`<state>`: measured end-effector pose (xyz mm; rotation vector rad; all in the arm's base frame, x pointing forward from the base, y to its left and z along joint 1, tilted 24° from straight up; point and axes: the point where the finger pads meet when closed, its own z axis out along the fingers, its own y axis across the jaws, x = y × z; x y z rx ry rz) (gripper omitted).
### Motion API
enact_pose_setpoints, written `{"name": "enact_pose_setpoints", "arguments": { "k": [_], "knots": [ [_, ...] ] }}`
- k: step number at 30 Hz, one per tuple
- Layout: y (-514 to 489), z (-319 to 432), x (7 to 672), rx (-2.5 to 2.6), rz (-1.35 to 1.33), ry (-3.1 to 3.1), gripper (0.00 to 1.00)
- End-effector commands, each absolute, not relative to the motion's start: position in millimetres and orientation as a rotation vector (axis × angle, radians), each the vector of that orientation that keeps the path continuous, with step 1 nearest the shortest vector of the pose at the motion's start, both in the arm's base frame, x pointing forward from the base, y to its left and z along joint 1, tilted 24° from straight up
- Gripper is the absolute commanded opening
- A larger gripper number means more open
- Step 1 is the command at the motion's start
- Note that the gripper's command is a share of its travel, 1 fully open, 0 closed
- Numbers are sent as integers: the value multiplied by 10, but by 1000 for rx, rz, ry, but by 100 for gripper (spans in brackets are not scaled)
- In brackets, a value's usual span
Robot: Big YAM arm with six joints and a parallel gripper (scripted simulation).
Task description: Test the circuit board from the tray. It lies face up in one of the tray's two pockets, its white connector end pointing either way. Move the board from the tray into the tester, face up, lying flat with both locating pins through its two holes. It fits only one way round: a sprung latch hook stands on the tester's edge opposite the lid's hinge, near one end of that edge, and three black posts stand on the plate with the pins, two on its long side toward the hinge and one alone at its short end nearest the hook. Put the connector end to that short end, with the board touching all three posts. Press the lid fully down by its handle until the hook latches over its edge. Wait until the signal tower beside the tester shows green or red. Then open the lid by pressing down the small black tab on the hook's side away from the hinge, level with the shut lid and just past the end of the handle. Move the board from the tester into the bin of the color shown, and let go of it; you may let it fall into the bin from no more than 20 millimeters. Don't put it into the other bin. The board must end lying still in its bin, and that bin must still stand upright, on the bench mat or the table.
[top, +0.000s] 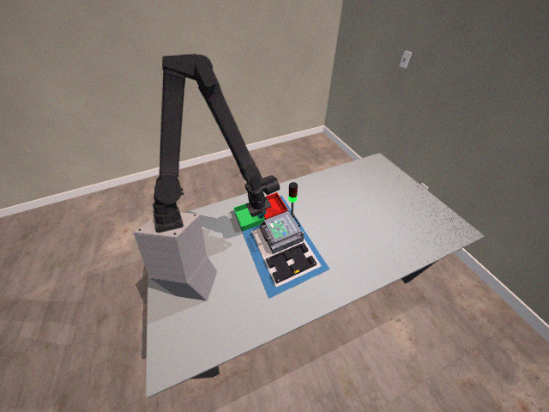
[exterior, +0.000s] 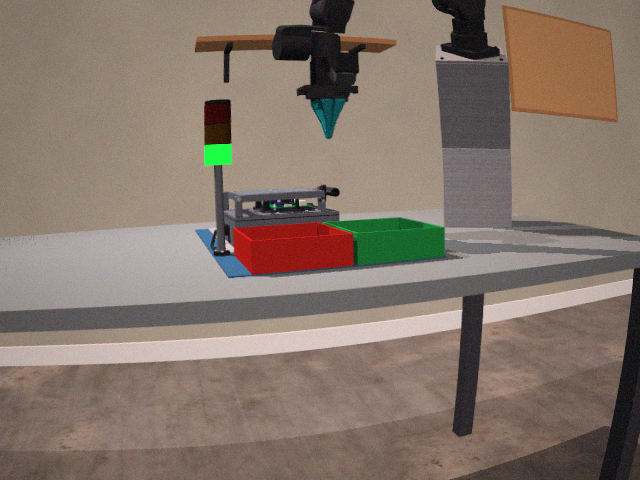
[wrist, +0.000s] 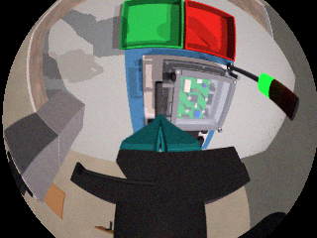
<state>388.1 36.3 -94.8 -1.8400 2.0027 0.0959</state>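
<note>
Board (wrist: 196, 98) under shut tester lid (exterior: 279, 195), empty closed jaws well above.

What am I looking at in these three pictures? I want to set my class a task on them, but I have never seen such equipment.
It is one black robot arm standing on a grey pedestal at the edge of a table. One picture looks down from high up, one looks across from the side at table height, and the round one comes from a camera on the arm's wrist, looking down. At the arm's tip is a gripper with two teal fingers. They are shut and hold nothing, and it hangs above the table. On a blue mat lie a black tray, a tester whose lid is down over a green circuit board, a red bin and a green bin. Beside the tester a signal lamp glows green.
</note>
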Motion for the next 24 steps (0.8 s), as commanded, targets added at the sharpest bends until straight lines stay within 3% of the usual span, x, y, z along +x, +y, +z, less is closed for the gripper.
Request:
{"name": "enact_pose_setpoints", "arguments": {
  "k": [1,24],
  "knots": [
    [503,-757,4031,-1813,75,2000,0],
    [734,-895,4079,-1815,88,2007,0]
  ]
}}
